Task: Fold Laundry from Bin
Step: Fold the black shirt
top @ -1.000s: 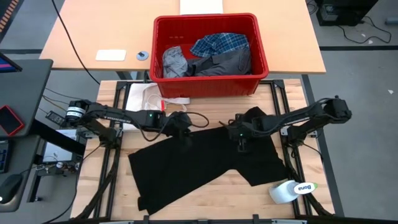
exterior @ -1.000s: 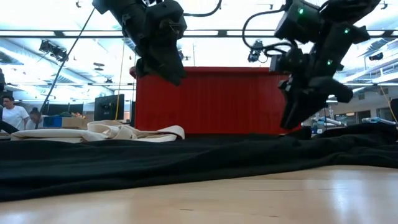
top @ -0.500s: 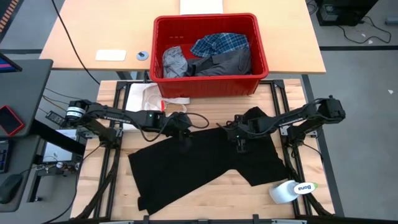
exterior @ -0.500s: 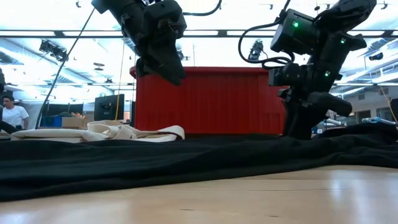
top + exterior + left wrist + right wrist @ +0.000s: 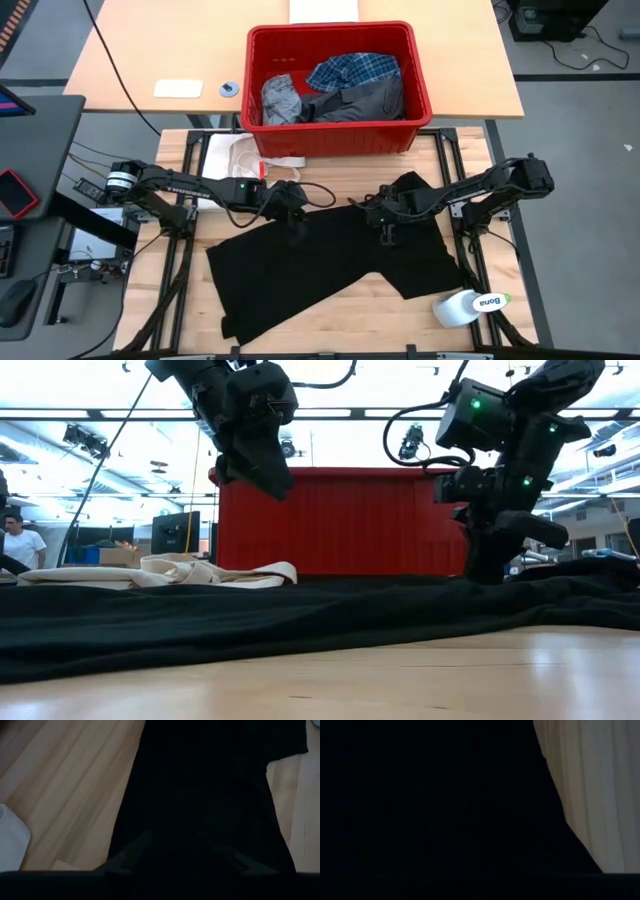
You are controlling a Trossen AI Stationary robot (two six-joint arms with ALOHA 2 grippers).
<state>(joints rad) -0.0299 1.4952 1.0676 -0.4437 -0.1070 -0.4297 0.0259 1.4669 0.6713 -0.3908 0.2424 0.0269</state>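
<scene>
A large black garment [image 5: 320,260] lies spread on the wooden table. My right gripper [image 5: 387,232] is down on its right half and shut; in the low view its fingers [image 5: 488,565] end at the cloth. My left gripper [image 5: 262,472] hangs open above the garment's far left part, touching nothing. The black cloth [image 5: 200,785] covers the middle of the left wrist view below it, with bare wood on both sides. The red bin [image 5: 335,140] stands behind the garment and holds a plaid shirt [image 5: 352,68], a light grey piece [image 5: 280,98] and a dark grey piece [image 5: 362,100]. My right gripper meets the black garment on its right half, near the far edge [image 5: 392,243], coming steeply from above. The gripper itself hides the place of contact, so one layer or several cannot be told. The garment lies flat on the table around the fingers.
A cream-white cloth [image 5: 235,155] lies at the table's far left, beside the bin. A white bottle marked Bona [image 5: 468,305] sits at the near right corner. Bare wood shows at the near left [image 5: 190,300]. People stand in the room behind [image 5: 18,540].
My right gripper has sunk from just above the black garment down onto it. The garment has kept its place on the table.
</scene>
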